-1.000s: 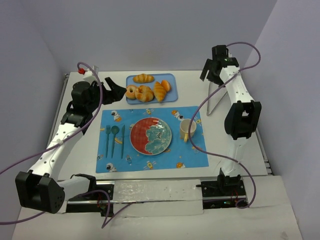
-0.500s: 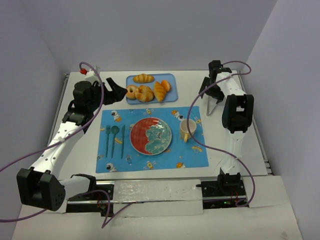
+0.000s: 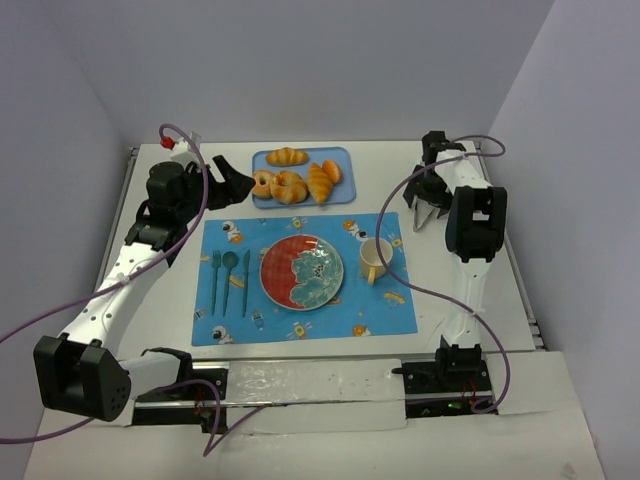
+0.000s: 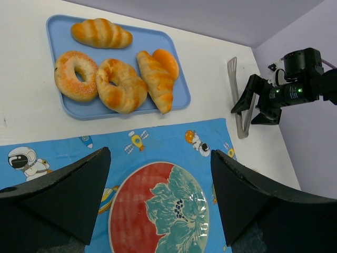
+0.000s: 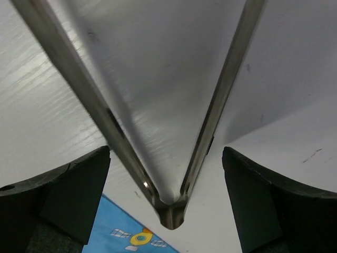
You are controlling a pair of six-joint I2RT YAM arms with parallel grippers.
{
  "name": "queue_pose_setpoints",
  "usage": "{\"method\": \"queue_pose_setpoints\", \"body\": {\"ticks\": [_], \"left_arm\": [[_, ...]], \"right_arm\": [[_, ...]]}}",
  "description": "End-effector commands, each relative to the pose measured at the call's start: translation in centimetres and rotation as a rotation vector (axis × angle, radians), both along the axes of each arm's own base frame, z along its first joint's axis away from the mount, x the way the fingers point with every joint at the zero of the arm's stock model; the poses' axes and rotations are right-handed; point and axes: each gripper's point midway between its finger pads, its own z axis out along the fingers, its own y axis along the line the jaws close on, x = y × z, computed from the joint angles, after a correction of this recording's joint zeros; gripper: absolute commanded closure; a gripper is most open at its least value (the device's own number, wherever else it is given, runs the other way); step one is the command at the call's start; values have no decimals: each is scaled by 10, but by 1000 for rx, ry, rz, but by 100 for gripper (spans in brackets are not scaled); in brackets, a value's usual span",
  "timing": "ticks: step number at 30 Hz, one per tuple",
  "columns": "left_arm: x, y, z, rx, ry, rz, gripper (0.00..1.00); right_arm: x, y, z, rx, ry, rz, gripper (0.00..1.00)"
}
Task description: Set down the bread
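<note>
Careful: your right end effector (image 3: 432, 203) hangs released over the tongs (image 4: 236, 97) at the counter's (image 3: 380, 165) 2 o'clock, and clenching off-centre could skid them before you ever reach the bread (image 4: 154, 83).

right hand (image 4: 243, 117) | lowered from mid-air to straddle the tongs (image 4: 233, 79) (fingers spread)
</note>
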Motion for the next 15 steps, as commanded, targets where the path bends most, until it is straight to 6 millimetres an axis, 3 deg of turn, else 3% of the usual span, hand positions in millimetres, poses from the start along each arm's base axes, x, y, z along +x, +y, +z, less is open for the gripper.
{"method": "queue_pose_setpoints", "body": {"ticks": [1,15], "left_arm": [[3,-3,27,-27,-58,-14,13],[5,-4,24,-26,-47,-19,13]], "right_arm": [[-2,-10,-4,6,9,-43,7],[3,-12,-19,37,33,-36,11]]}}
